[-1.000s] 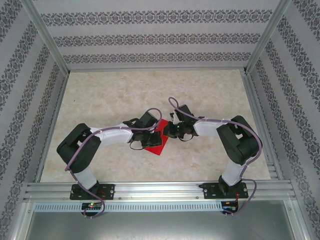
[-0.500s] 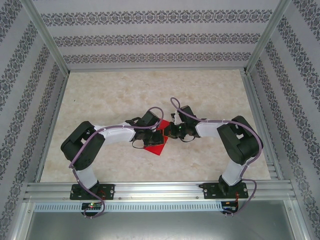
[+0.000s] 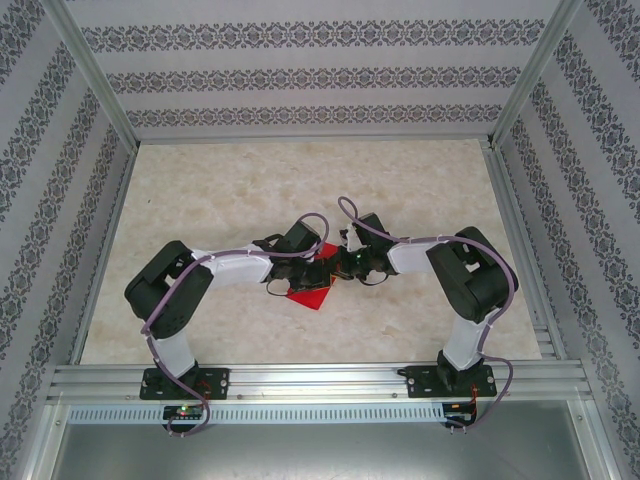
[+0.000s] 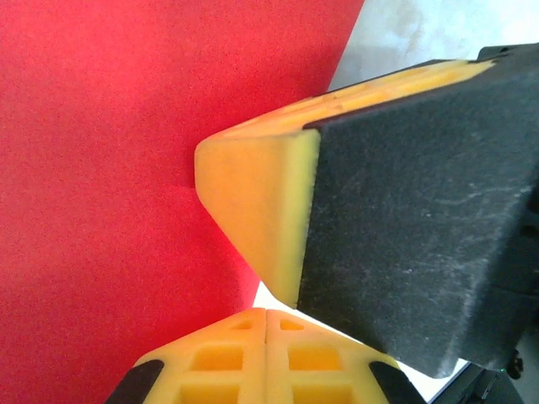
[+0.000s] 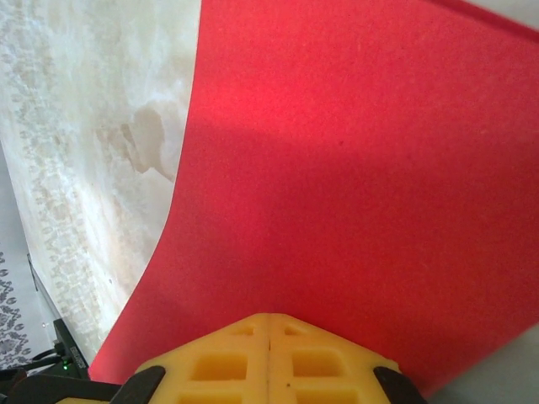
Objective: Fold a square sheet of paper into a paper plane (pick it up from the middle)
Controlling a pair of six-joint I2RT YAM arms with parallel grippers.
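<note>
The square sheet of paper [image 3: 309,293] lies bright red on the table's middle, mostly under both grippers. My left gripper [image 3: 319,268] is shut, and in its wrist view its yellow fingertips [image 4: 267,310] sit at the paper's [image 4: 101,168] right edge. My right gripper [image 3: 338,265] is also shut. It meets the left one tip to tip over the sheet. Its yellow and black finger [image 4: 257,210] rests on the red surface. In the right wrist view the closed tips [image 5: 269,317] press on the paper [image 5: 362,168], whose left edge curves. No paper shows between either pair of fingers.
The pale marbled table [image 3: 250,190] stretches behind and to both sides of the sheet. Patterned walls and aluminium posts [image 3: 92,75] enclose it. A metal rail [image 3: 320,378] carries both arm bases at the near edge.
The left arm has edged right, keeping its gripper against the right gripper over the paper. Less red shows now. Both grippers stay shut.
</note>
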